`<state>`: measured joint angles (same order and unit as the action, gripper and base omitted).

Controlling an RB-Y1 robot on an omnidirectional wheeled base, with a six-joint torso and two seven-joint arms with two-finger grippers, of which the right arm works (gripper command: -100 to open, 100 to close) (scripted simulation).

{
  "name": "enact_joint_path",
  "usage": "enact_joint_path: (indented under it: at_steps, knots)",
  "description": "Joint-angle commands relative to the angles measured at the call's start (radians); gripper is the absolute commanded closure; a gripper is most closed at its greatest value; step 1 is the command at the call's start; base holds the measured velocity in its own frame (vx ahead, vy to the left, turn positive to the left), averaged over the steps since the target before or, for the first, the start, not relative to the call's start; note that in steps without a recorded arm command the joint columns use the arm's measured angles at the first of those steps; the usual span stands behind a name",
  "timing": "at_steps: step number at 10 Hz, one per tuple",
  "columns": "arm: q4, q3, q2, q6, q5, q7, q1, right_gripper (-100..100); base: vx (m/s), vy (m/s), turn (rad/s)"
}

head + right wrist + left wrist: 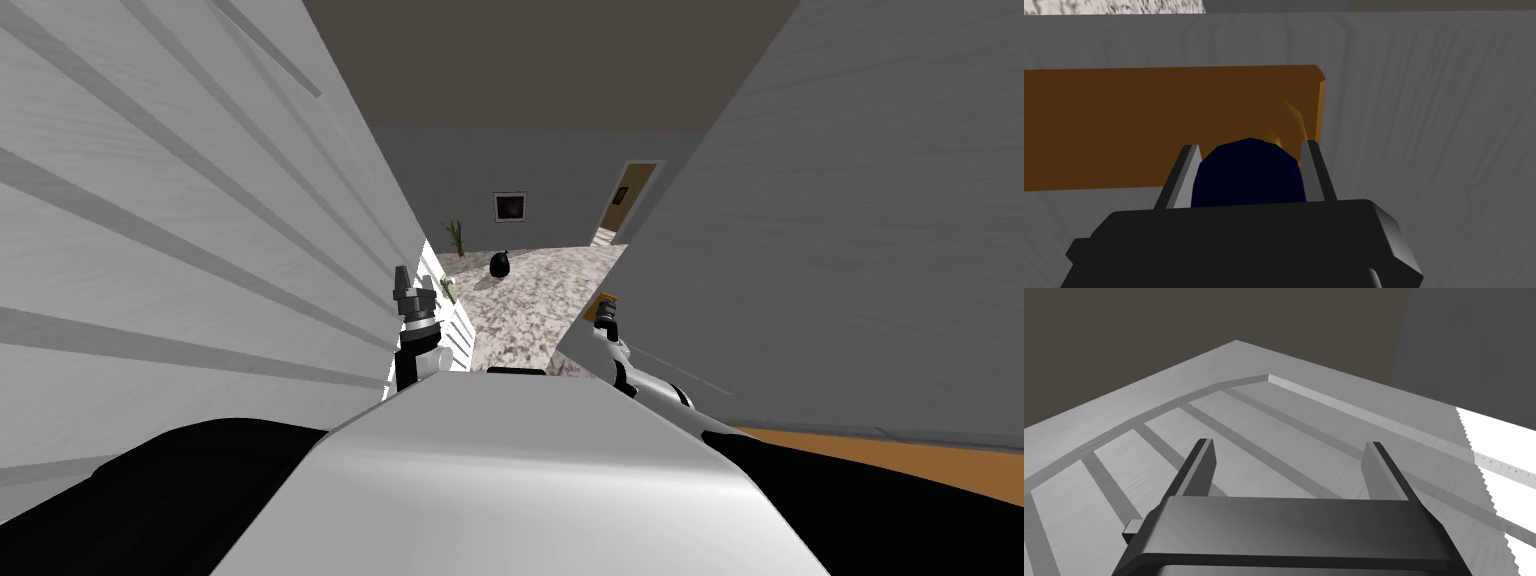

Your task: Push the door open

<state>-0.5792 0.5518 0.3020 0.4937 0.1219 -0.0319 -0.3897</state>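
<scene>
Gripping the dark blue round knob (1249, 175) on the grey wood-grained door (850, 250) at my right, the right pincer (1250, 145) seems set to push; the left pincer (1289, 443) hangs open, idle.

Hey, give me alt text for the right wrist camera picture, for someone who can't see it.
The right hand is shut on a round, dark blue knob, one finger pressing each side. Behind the knob, a long brown plate lies flat against a grey surface.
</scene>
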Motion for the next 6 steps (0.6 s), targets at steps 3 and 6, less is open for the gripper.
enact_joint_path:
  at_steps: [3,6]
  knots:
    - [0.020,0.042,0.034,0.012,0.013,-0.011,0.002,100,0.178,0.004,-0.049]
    - [0.022,0.059,0.040,0.013,0.019,-0.017,0.007,100,0.145,0.006,-0.040]
